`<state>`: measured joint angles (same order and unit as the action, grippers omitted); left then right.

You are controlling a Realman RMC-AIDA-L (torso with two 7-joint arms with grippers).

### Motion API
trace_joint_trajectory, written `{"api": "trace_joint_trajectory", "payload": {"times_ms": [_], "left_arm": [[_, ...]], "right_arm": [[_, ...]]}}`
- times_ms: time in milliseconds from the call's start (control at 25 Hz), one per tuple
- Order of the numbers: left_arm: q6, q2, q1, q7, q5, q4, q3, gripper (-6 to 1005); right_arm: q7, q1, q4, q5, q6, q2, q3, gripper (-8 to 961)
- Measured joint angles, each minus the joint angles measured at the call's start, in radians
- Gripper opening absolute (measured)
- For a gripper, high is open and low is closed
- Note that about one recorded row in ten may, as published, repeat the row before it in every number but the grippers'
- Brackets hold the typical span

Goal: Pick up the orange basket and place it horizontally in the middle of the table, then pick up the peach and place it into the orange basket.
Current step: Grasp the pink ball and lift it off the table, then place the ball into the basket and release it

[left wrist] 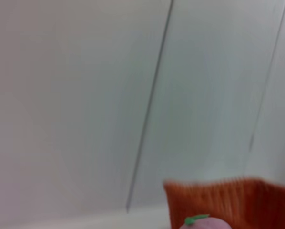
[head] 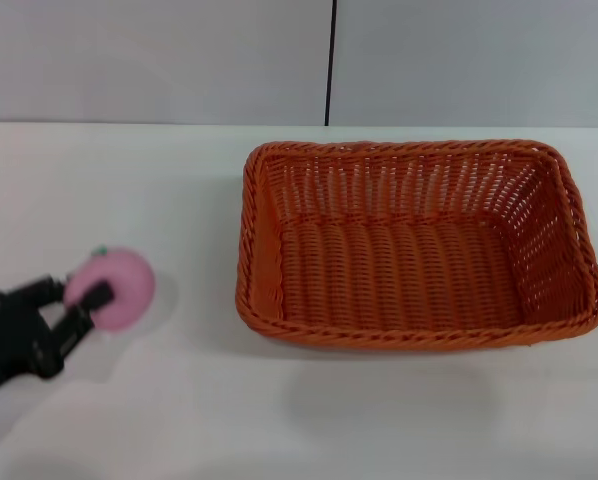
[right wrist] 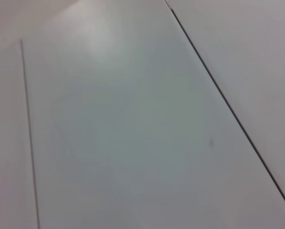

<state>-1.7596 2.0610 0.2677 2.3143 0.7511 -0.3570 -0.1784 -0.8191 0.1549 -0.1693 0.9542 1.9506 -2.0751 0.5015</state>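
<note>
The orange basket lies lengthwise across the white table, right of centre, and nothing is inside it. At the left edge of the head view my left gripper is shut on the pink peach, one black finger on each side of it, with a shadow on the table beneath. The left wrist view catches the top of the peach with its green leaf mark, and the basket's orange weave beyond it. My right gripper is out of view.
A pale wall with a dark vertical seam rises behind the table's far edge. The right wrist view holds only plain wall panels.
</note>
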Motion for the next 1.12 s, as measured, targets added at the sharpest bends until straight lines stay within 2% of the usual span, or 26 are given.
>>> {"api": "trace_joint_trajectory", "payload": {"times_ms": [120,160,240,360,400,520,800,920,1120], "left_arm": [[-0.010,0.000,0.009,0.005,0.026,0.002,-0.002,278],[-0.039,0.005,0.042,0.036,0.069,0.030,-0.002,273],[-0.054,0.005,0.083,0.073,0.072,0.086,-0.001,262],[-0.055,0.005,0.094,0.083,0.072,0.104,0.000,222],[-0.040,0.007,0.147,0.142,0.069,0.208,0.003,216],[0.003,0.009,0.180,0.176,0.063,0.300,0.008,200],[0.197,0.011,0.238,0.304,0.061,0.514,0.061,170],[0.268,0.011,0.240,0.355,0.062,0.568,0.060,306],[0.288,0.011,0.240,0.378,0.062,0.590,0.061,501]], "right_arm": [[0.008,0.000,0.010,0.001,-0.021,-0.001,0.005,571],[0.010,0.000,0.015,0.001,-0.027,-0.001,0.006,572],[0.011,0.000,0.022,0.002,-0.034,-0.002,0.007,574],[0.011,0.000,0.032,0.003,-0.038,-0.002,0.006,577],[0.011,-0.001,0.034,0.003,-0.039,-0.001,0.007,578],[0.011,-0.004,0.039,0.003,-0.039,-0.002,0.006,581],[0.012,-0.009,0.042,0.004,-0.040,-0.003,0.006,588],[0.012,-0.010,0.043,0.004,-0.043,-0.002,0.006,591],[0.012,-0.005,0.044,0.005,-0.057,-0.001,0.006,595]]}}
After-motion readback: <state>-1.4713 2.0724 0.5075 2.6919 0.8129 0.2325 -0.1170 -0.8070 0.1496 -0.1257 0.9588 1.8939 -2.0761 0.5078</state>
